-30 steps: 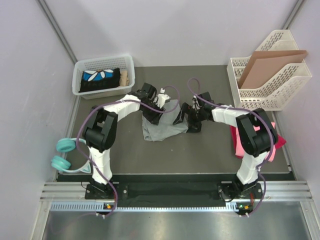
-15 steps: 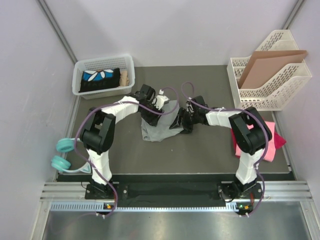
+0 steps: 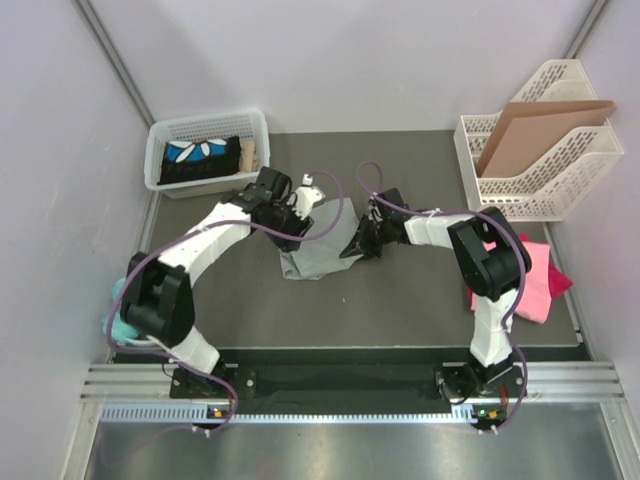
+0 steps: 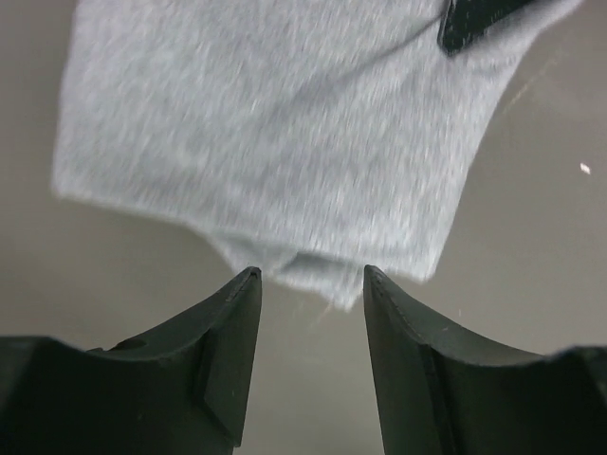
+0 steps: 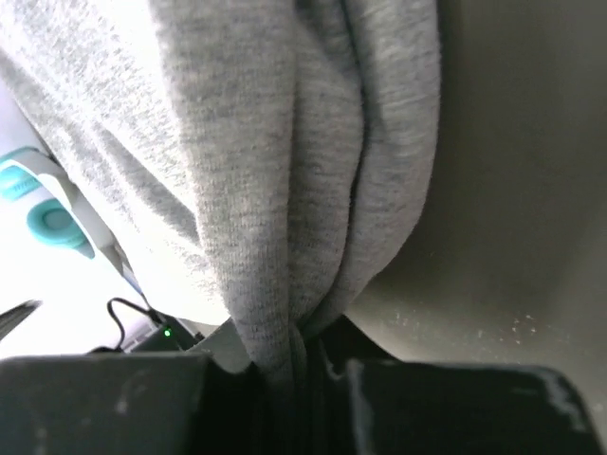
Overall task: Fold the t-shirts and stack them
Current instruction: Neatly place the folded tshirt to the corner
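Grey t-shirt point(image 3: 320, 250) folded at middle of surface point(image 3: 400, 300). Right gripper point(image 5: 302, 355) clamped on its gathered edge, likely to carry cloth to the pink pile. Left gripper point(image 4: 311, 277) half-parted, empty, poised over opposite hem. Pink t-shirts point(image 3: 535, 280) heaped near right arm.

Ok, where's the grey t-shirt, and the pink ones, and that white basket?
grey t-shirt point(image 3: 315, 255): top view, the middle of the cloth.
pink t-shirts point(image 3: 540, 278): top view, the pile's visible middle.
white basket point(image 3: 215, 128): top view, its far wall.
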### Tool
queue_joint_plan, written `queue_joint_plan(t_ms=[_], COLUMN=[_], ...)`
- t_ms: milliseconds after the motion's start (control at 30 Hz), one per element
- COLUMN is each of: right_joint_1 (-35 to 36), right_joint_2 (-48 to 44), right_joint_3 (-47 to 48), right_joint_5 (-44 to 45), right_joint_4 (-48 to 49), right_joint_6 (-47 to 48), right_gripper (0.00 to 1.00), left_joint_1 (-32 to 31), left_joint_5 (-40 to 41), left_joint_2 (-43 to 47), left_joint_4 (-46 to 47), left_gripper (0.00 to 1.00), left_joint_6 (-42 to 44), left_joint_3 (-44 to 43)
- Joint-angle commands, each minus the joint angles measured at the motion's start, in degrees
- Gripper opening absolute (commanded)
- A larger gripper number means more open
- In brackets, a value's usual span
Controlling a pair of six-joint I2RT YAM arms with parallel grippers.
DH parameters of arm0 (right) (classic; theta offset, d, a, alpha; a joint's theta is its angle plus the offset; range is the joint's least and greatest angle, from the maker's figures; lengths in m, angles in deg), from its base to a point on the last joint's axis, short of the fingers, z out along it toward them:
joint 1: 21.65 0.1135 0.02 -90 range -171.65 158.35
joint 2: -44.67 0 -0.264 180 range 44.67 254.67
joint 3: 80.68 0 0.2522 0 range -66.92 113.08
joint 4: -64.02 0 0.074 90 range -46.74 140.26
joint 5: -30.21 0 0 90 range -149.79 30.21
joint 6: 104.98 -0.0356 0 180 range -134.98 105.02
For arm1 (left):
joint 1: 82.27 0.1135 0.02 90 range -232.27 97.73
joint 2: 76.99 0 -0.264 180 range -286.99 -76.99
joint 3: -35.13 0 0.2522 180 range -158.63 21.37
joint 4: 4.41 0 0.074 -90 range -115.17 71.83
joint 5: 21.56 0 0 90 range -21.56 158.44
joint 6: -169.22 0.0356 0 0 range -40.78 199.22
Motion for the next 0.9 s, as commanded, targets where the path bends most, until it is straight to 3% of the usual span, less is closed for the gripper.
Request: queue_joint_plan(t_ms=[0,200,333,500,867], right_joint_1=[0.18,-1.83,-5.61,-15.36,-30.99], right_joint_2=[-1.05,-14.47,-23.54,-33.47,-44.65], right_joint_3=[0.68,2.43,2.09,0.86,2.0], right_joint_5=[4.22,10.45,12.57,11.17,5.37], right_joint_4=[-3.9,-16.38,-23.15,-29.22,-39.33], right_joint_6=[2.63,9.3,11.59,14.23,18.98], right_gripper=[0.0,0.0,0.0,0.0,0.0], left_joint_1=[2.79,11.31,11.85,12.12,12.2], left_joint_5=[3.09,3.89,7.22,8.02,8.81], left_joint_2=[10.84,21.13,25.45,28.18,28.1], left_joint_4=[-4.08,-7.5,-8.65,-9.61,-10.32], left_gripper=[0.53,0.55,0.56,0.56,0.56], left_joint_6=[3.24,6.14,7.64,7.29,7.21], left_joint_3=[3.38,4.0,5.58,6.64,5.41])
